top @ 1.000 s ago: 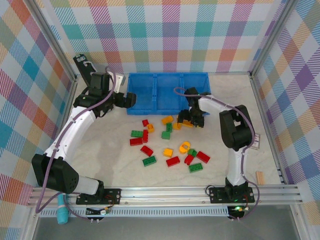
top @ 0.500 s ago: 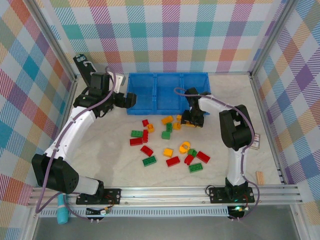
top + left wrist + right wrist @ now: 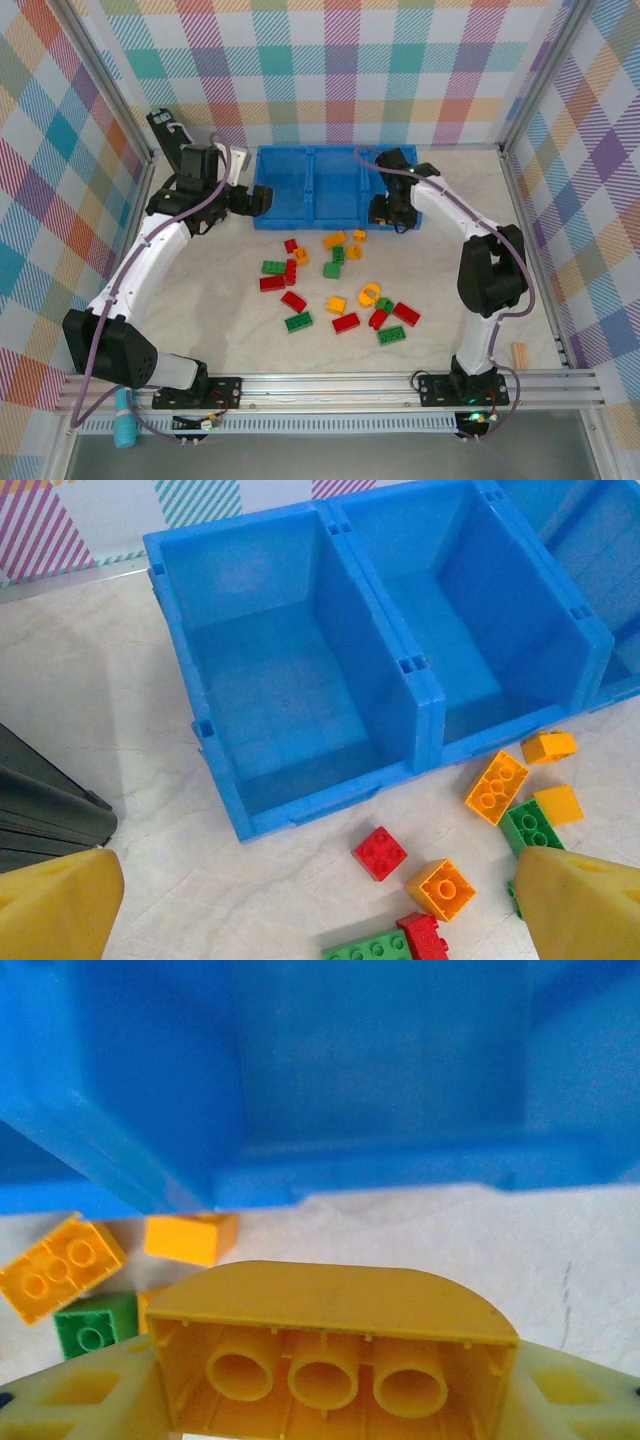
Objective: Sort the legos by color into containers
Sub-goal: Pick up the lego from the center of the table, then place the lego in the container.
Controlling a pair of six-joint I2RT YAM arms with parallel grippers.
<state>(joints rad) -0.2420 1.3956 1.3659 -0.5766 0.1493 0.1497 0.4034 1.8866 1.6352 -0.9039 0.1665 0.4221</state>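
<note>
The blue tray (image 3: pixel 310 222) holds three joined containers, and the ones I see into look bare (image 3: pixel 290 680). Red, green and yellow/orange legos (image 3: pixel 335 285) lie scattered on the table in front of it. My right gripper (image 3: pixel 393 216) hangs at the front wall of the right compartment (image 3: pixel 400 1165), shut on a yellow lego (image 3: pixel 330 1345) whose hollow underside faces the camera. My left gripper (image 3: pixel 262 200) hovers by the tray's left front corner, open and holding nothing. Between its yellow pads (image 3: pixel 50 905) lie a red lego (image 3: pixel 380 852) and an orange one (image 3: pixel 441 888).
A small wooden block (image 3: pixel 520 353) lies near the right front corner. Aluminium rails and checkered walls enclose the table. Orange (image 3: pixel 60 1265), yellow (image 3: pixel 190 1237) and green (image 3: pixel 90 1325) bricks sit just below the tray's front wall.
My right gripper closed on the yellow lego, lifted it off the pile and carried it back toward the tray's right compartment. The left arm has not moved.
</note>
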